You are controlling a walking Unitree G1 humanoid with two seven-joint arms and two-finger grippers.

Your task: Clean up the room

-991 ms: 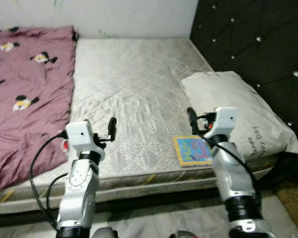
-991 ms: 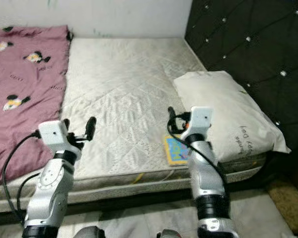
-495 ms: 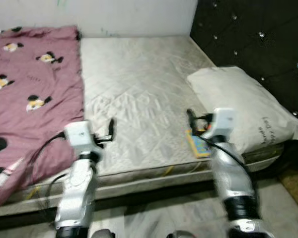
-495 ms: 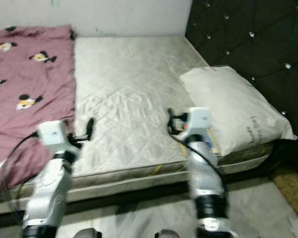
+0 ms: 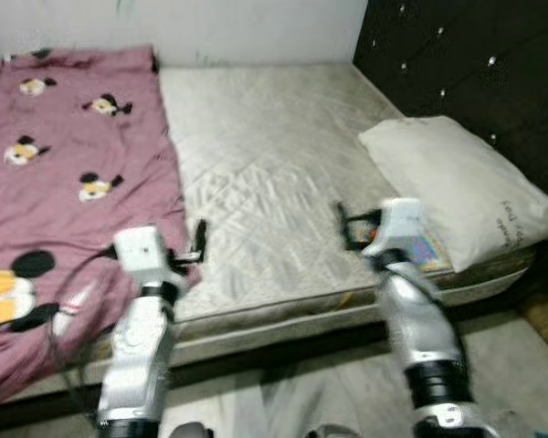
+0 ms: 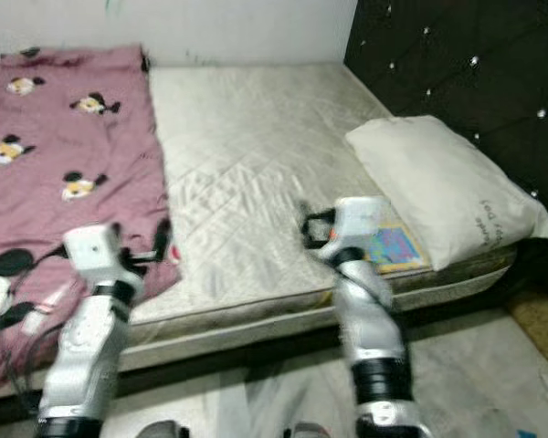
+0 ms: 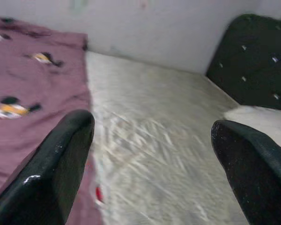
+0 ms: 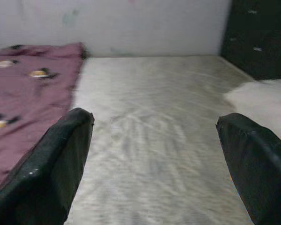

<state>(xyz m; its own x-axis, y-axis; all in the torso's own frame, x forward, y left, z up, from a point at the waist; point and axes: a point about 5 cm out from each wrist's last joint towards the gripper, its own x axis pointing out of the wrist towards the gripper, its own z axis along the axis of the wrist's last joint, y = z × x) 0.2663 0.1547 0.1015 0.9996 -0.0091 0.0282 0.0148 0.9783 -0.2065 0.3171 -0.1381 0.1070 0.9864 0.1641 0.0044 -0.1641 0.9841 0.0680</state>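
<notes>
A bare white mattress (image 5: 265, 155) lies before me. A maroon blanket (image 5: 64, 155) with cartoon mouse prints covers its left part. At the right end, a white pillow (image 5: 457, 187) lies against the dark headboard. A colourful book (image 6: 395, 246) lies beside the pillow near the bed's front edge. My left gripper (image 5: 199, 239) is open and empty, hovering over the front edge where blanket meets mattress. My right gripper (image 5: 344, 224) is also open and empty, held over the mattress just left of the book. Both wrist views show wide-spread fingers (image 7: 61, 159) (image 8: 56, 159) with mattress between them.
The padded black headboard (image 5: 475, 64) rises on the right and a white wall (image 5: 256, 27) stands behind the bed. Pale floor (image 5: 301, 401) runs along the bed's front edge, with a brown mat (image 5: 543, 333) at the far right.
The whole picture has shifted right, so the camera has turned left and more blanket shows. Both arms keep the same raised pose, with the grippers still open and empty.
</notes>
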